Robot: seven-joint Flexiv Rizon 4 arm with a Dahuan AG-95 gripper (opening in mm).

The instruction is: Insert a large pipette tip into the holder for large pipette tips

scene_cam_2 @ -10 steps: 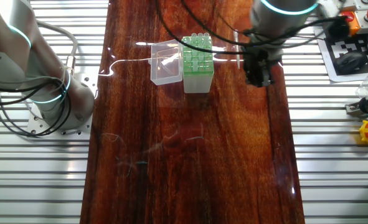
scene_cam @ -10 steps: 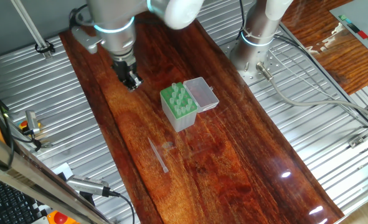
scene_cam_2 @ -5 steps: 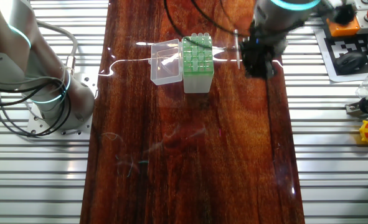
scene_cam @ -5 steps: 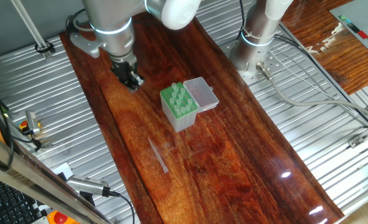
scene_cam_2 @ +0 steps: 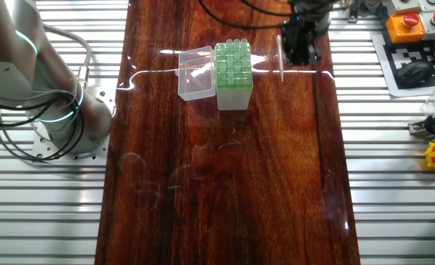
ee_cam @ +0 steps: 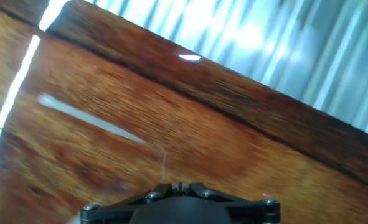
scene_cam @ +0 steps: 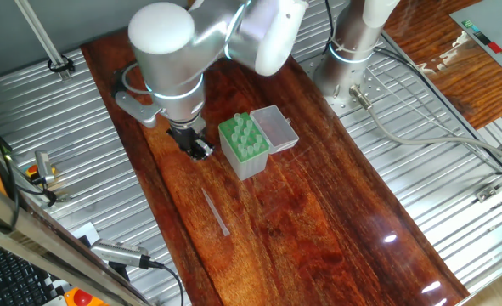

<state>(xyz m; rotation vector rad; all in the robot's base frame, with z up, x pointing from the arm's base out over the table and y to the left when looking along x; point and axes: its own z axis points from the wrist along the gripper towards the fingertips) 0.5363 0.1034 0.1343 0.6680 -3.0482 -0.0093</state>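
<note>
The claw [scene_cam: 198,150] hangs low over the dark wooden table [scene_cam: 318,221], and whether its fingers are apart or together cannot be told; nothing shows between them; the holder for large pipette tips [scene_cam: 243,146] stands just beside the claw, green rack up, its clear lid [scene_cam: 275,127] open on the far side from the claw; the large pipette tip [scene_cam: 216,212] lies flat on the wood near the claw, apart from it and from the holder; in the hand view the tip [ee_cam: 90,120] appears blurred ahead of the claw.
</note>
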